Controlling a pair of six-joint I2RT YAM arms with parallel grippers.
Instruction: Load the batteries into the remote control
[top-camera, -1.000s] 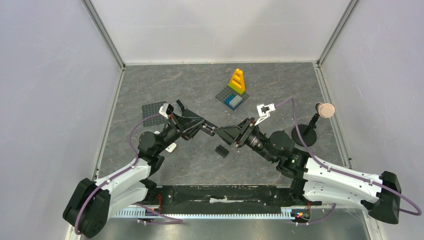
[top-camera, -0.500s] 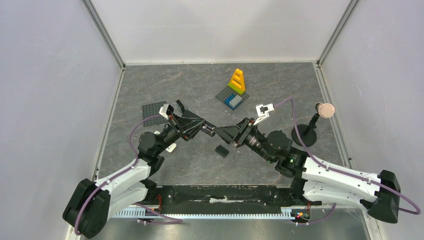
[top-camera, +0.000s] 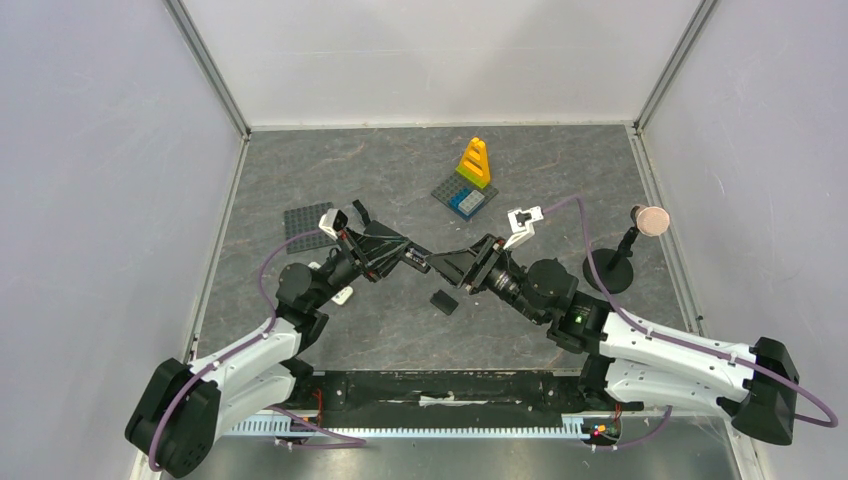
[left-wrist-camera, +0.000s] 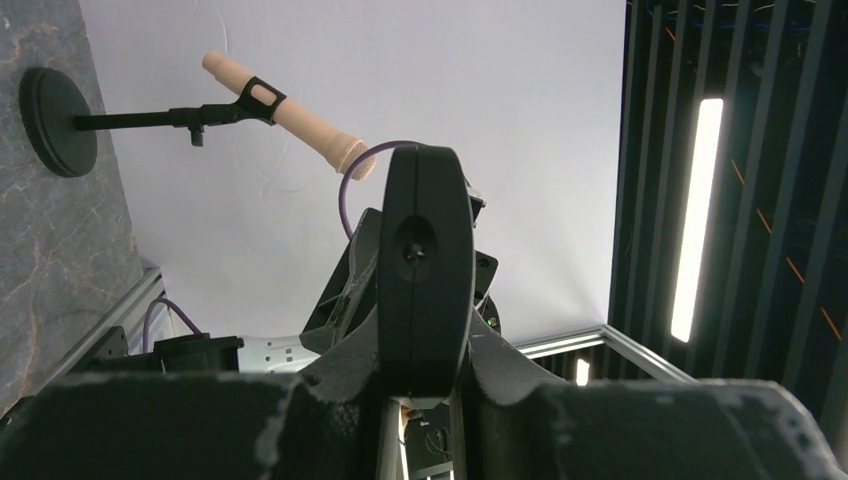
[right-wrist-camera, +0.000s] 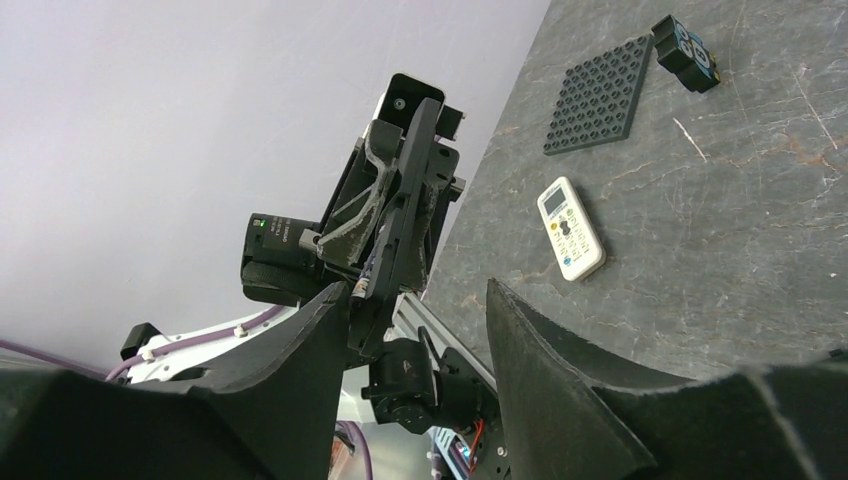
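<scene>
Two arms meet tip to tip above the middle of the table (top-camera: 560, 180), a flat sheet with a dark grey, stone-like veined pattern.

The left gripper (top-camera: 406, 242), matte black with trussed triangular fingers, is closed to a thin line. In the right wrist view it holds a long black remote control off the table. The right gripper (top-camera: 444, 264) has rough-surfaced black fingers standing moderately apart, holding nothing. The left gripper's tip and the black remote sit just before that gap, nearer one finger.

Another remote (right-wrist-camera: 571, 228) is a slim, rounded, off-white bar lying flat on the table beside the left arm. Its face is up, showing a small screen and rows of buttons.

- **Plate:** a dark grey square studded plate (right-wrist-camera: 600, 95) lies beyond the off-white remote.
- **Brick:** a small black angular brick (top-camera: 444, 301) rests on the table below the two grippers.
- **Tower:** a yellow and orange stepped tower (top-camera: 474, 162) stands farther back, next to blue bricks (top-camera: 466, 201) on a dark base.
- **Stand:** a black round-based stand (top-camera: 608, 272) at the right clamps a tan rod (top-camera: 651, 220).

Smooth pale walls with metal corner posts enclose the table. The left wrist view shows dark slats and a strip light (left-wrist-camera: 697, 220) past the walls.
</scene>
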